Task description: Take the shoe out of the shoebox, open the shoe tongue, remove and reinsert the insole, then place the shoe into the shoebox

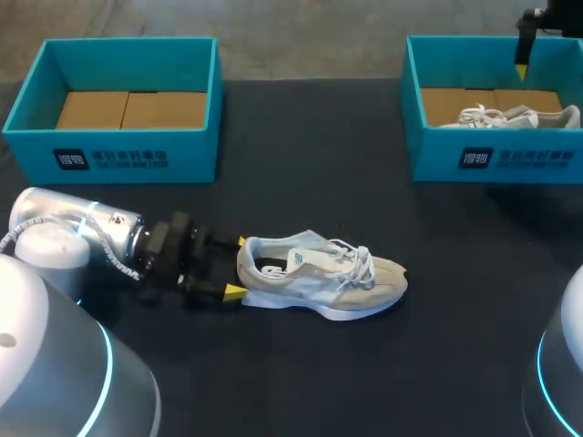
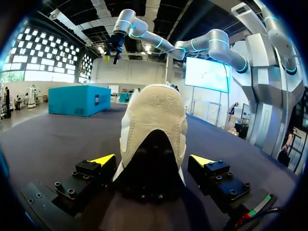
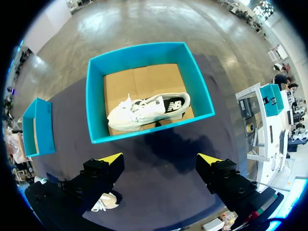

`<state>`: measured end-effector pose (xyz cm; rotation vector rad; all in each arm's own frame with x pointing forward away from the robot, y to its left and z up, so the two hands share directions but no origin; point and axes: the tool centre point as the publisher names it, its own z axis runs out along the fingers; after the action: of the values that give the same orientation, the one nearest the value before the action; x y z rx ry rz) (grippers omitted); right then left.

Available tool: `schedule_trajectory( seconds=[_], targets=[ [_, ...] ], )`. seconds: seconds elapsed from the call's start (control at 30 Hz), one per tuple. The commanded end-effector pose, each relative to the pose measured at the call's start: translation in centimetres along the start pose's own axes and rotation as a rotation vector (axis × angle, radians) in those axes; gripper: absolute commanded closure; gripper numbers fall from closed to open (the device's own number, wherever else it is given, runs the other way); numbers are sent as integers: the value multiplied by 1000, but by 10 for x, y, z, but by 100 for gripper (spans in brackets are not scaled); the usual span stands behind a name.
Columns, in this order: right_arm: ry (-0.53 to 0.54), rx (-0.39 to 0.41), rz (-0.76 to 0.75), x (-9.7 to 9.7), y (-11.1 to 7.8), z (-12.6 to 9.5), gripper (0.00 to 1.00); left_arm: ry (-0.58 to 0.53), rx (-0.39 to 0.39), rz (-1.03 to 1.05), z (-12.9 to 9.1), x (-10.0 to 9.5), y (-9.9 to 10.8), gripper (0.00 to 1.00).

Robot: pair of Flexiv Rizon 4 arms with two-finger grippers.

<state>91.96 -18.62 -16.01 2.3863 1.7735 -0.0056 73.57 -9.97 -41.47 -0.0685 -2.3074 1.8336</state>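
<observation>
Dark table (image 1: 437,364): beige-white laced sneaker (image 1: 319,278), heel between left gripper's (image 1: 239,268) spread fingers. Right gripper (image 3: 160,159) hangs unclenched above shoebox (image 3: 95,106).

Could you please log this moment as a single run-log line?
left hand: open, straddling heel of shoe on table | right hand: open, above right shoebox with second shoe inside

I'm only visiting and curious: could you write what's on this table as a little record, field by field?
loose shoe: on the table, heel toward the left hand
left hand: open, fingers flanking the heel
right hand: open, high above the right box
left box: only cardboard inside
right box: holds a second shoe
</observation>
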Motion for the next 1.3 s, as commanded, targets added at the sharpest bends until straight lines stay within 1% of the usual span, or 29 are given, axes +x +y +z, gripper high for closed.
schedule_trajectory(
  seconds=[0.03,0.33,0.8,1.17,1.3],
  targets=[
    [-1,2,0,0,1,0,0,-9,2,1,6,1,1,0],
    [-1,2,0,0,1,0,0,-22,15,1,17,1,2,0],
    [-1,2,0,0,1,0,0,-19,31,-4,35,4,-1,0],
    [-1,2,0,0,1,0,0,-39,34,-12,40,-2,3,0],
    [-1,2,0,0,1,0,0,-30,39,-19,40,-3,2,0]
  ],
)
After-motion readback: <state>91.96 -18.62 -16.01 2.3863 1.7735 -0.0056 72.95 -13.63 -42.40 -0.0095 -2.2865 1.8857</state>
